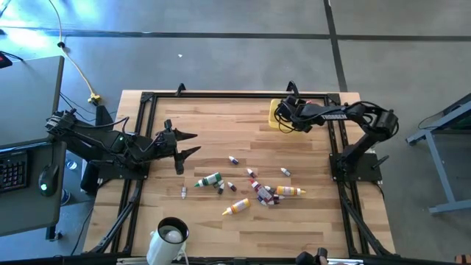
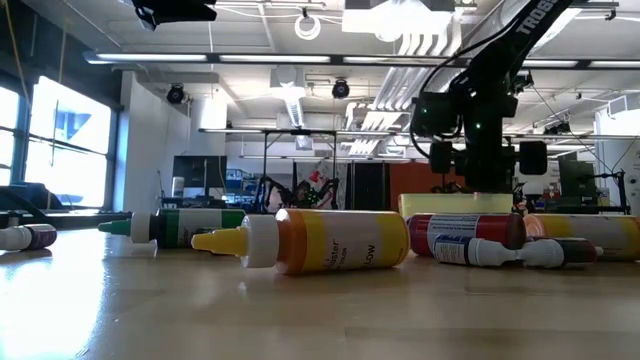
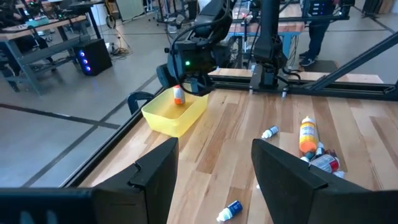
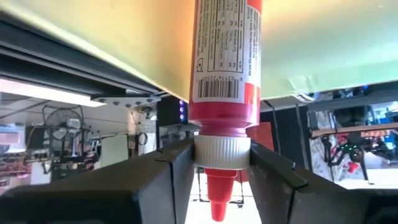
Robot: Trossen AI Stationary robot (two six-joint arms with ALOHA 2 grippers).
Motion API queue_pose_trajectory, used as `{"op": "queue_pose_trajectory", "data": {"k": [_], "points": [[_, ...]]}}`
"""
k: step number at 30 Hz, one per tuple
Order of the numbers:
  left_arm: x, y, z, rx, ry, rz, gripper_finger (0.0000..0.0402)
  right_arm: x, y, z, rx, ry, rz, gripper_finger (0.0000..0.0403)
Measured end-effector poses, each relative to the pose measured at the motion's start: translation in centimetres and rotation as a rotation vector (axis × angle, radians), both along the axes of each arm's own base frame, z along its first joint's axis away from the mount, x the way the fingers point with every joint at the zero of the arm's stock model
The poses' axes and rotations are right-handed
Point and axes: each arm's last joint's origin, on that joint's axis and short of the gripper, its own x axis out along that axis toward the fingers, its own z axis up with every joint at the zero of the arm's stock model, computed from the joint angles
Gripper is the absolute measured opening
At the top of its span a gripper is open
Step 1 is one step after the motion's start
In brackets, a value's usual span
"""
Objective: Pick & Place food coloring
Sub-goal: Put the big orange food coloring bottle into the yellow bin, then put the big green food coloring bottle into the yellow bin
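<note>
The right gripper (image 4: pixel 221 165) held a red bottle (image 4: pixel 225 56) by its cap over the yellow tray (image 3: pixel 176 112) at the table's far right corner; release came next, the left gripper (image 1: pixel 185 143) idling wide apart.

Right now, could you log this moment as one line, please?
right gripper: holds red bottle over yellow tray | left gripper: open, waiting

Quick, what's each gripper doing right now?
Left gripper: open, empty.
Right gripper: over the yellow tray, jaws around a red bottle.
</note>
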Motion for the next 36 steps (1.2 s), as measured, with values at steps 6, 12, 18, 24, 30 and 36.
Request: {"op": "queue_pose_trajectory", "data": {"k": [6, 12, 18, 24, 30, 36], "points": [[0.0, 0.0, 0.0, 0.0, 0.0, 0.0, 0.0201, 0.3, -0.2, -0.3, -0.036, -0.042, -0.02, 0.0143], [0.0, 0.0, 0.0, -0.001, -0.001, 0.0, 0.0201, 0.6, -0.5, -0.1, -0.101, -0.111, -0.05, 0.0157], [0.0, 0.0, 0.0, 0.0, 0.0, 0.0, 0.0201, 0.6, -0.5, -0.1, -0.138, -0.141, -0.078, 0.0183], [0.0, 0.0, 0.0, 0.0, 0.0, 0.0, 0.0201, 0.6, -0.6, 0.1, -0.228, -0.162, -0.118, 0.021], [0.0, -0.1, 0.0, -0.006, 0.001, -0.028, 0.0201, 0.6, -0.5, 0.3, -0.317, -0.182, -0.15, 0.022], [0.0, -0.1, 0.0, -0.007, 0.002, -0.03, 0.0201, 1.1, 0.3, 0.5, -0.41, -0.224, -0.154, 0.0216]]}}
